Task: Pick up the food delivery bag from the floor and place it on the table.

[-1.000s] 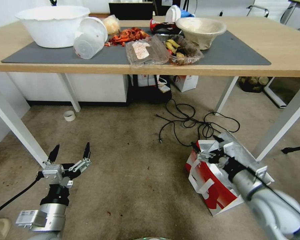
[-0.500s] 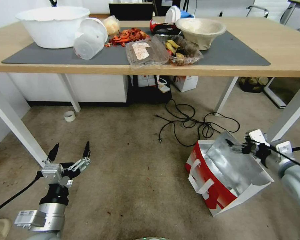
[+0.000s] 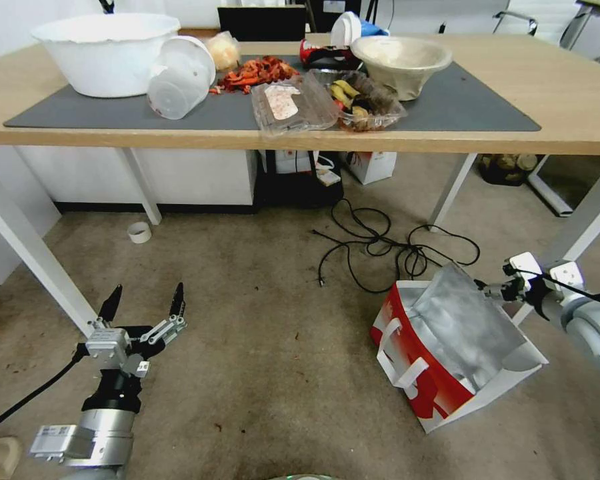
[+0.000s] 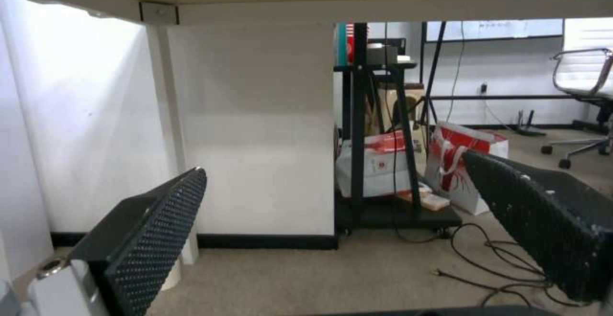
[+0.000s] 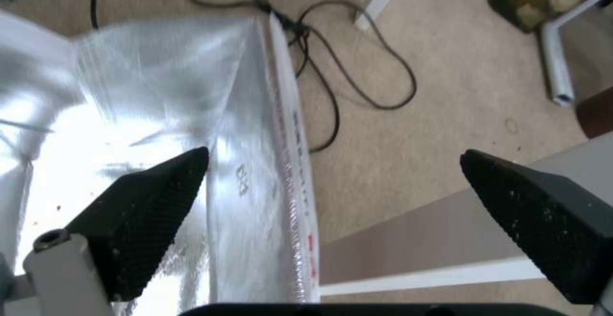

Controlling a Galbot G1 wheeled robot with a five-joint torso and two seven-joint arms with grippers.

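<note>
- Food delivery bag on the floor, mouth agape with silver foil lining showing, red-and-white side and white strap handles turned away from the near right table leg, bag just beside that leg.
- Black cables strewn on the floor just beyond the bag, toward the far side under the table.
- Right gripper at the bag's far upper rim, fingers spread wide apart in the right wrist view, one finger over the foil lining, the other out over the floor, bag wall between them; nothing clamped.
- Left gripper low above the floor, well apart from the bag, near the left front table leg, fingers spread open and empty, pointing under the table.
- On the table's dark grey mat, well above the bag: large white bowl, tipped clear tub, beige bowl, clear trays of food scraps.
</note>
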